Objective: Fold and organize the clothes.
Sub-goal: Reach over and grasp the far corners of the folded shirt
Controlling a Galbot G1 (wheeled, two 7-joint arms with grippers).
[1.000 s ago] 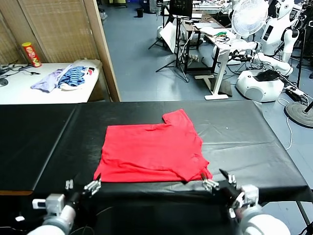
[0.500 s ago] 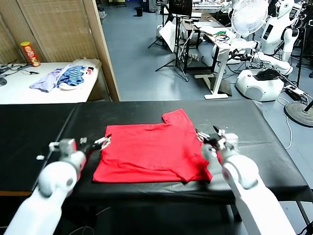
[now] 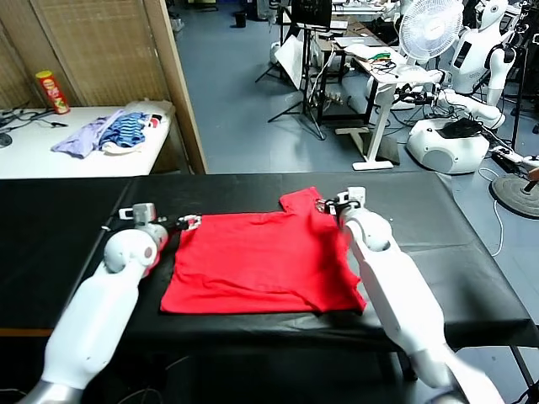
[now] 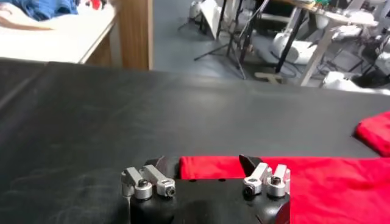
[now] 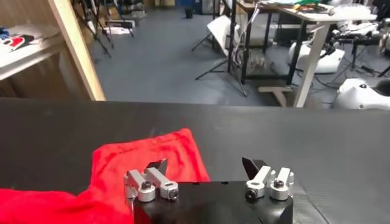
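Note:
The red T-shirt (image 3: 257, 261) lies spread, plain side up, on the black table (image 3: 421, 219), one sleeve (image 3: 305, 202) sticking out at its far right. My left gripper (image 3: 189, 223) is open at the shirt's far left corner; in the left wrist view that corner's edge (image 4: 210, 167) lies between the open fingers of the gripper (image 4: 204, 164). My right gripper (image 3: 324, 204) is open at the far right sleeve; in the right wrist view the sleeve (image 5: 146, 155) lies under one finger of the gripper (image 5: 204, 165), the other over bare table.
A white side table (image 3: 50, 151) at the far left holds a pale purple garment (image 3: 80, 139), a blue striped garment (image 3: 126, 130) and a red can (image 3: 53, 93). A wooden partition (image 3: 181, 93) stands behind. Desks, a fan and other robots fill the background.
Both arms have reached forward from the table's near edge to the shirt's far edge. The left gripper is now at the far left corner, the right at the far sleeve. The shirt has not moved.

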